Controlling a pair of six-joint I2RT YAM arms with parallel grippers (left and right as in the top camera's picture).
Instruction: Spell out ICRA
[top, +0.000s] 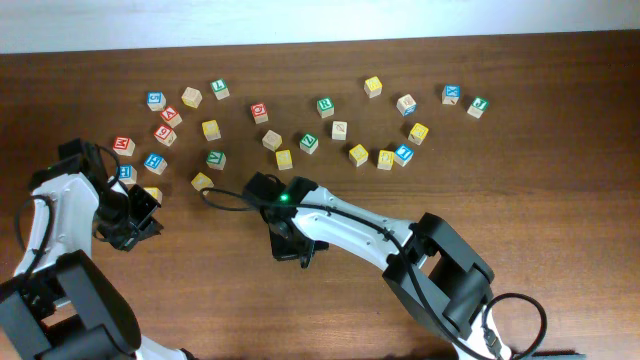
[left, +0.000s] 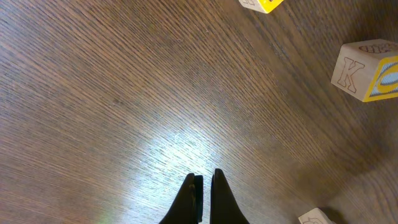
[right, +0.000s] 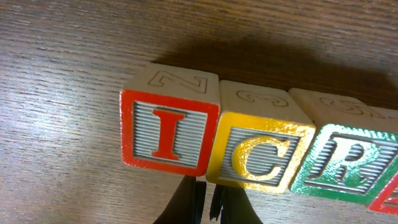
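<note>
In the right wrist view three letter blocks stand touching in a row on the table: a red I block (right: 169, 132), a yellow C block (right: 260, 154) and a green R block (right: 348, 163). A red-edged corner of a fourth block (right: 387, 203) shows at the right border, its letter cut off. My right gripper (right: 207, 183) is shut and empty, its tips just in front of the seam between I and C. From overhead the right gripper (top: 290, 245) covers this row. My left gripper (left: 205, 177) is shut over bare wood, holding nothing.
Many loose letter blocks (top: 284, 158) lie scattered across the far half of the table. Near the left gripper (top: 133, 215) are a K block (left: 364, 70), a yellow block (left: 261, 4) and a pale block corner (left: 317, 218).
</note>
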